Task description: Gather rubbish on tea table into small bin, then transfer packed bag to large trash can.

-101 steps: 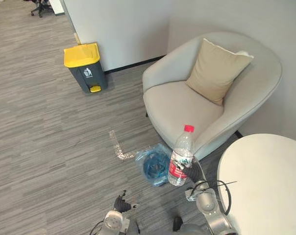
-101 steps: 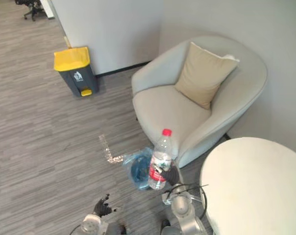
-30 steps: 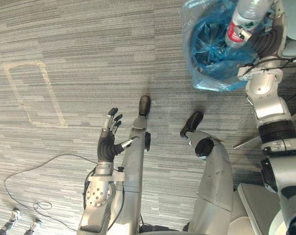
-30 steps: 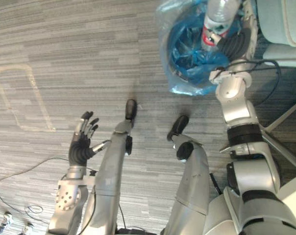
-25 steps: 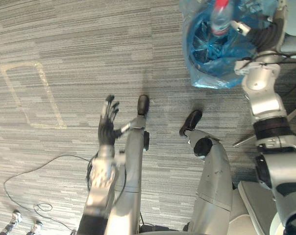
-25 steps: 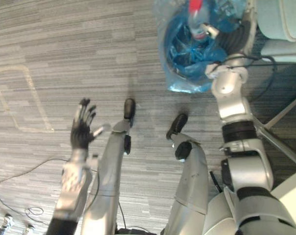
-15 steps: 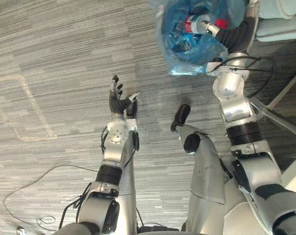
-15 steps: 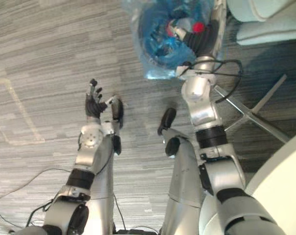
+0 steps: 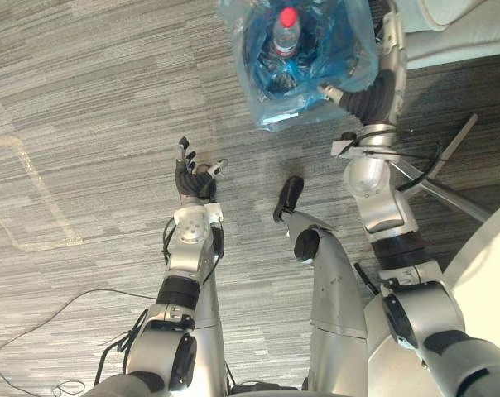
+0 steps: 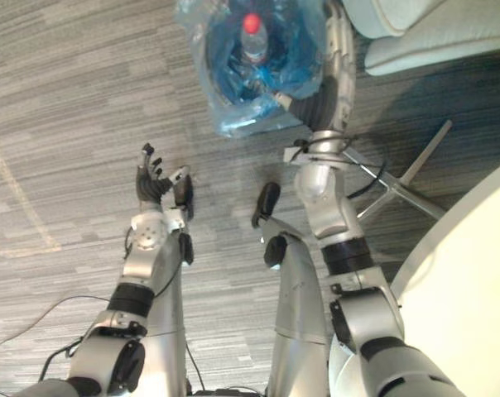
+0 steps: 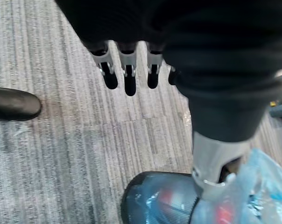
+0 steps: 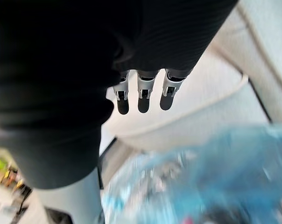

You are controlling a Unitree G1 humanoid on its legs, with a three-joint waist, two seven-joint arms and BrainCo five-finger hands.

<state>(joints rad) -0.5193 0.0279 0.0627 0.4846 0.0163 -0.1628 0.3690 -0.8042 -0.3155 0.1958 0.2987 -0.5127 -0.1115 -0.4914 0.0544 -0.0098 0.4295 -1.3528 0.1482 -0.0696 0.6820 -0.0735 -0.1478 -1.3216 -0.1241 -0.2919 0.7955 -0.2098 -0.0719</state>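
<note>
One grey carpeted floor lies under everything, with a single pale taped outline well to the left of the bin. One light armchair sits just to the right of the bin, and one white round table shows nearer the robot than the bin and off to its right. The one small bin stands on the floor, lined with one clear blue bag whose edges spill out around its rim. One plastic bottle with a red cap is inside the bin, cap upward, among crumpled blue plastic. The right hand is against the bin's right side, touching the bag, its fingers straight and holding nothing. The left hand hangs over bare floor, apart from the bin on its near left, fingers spread wide and empty.
</note>
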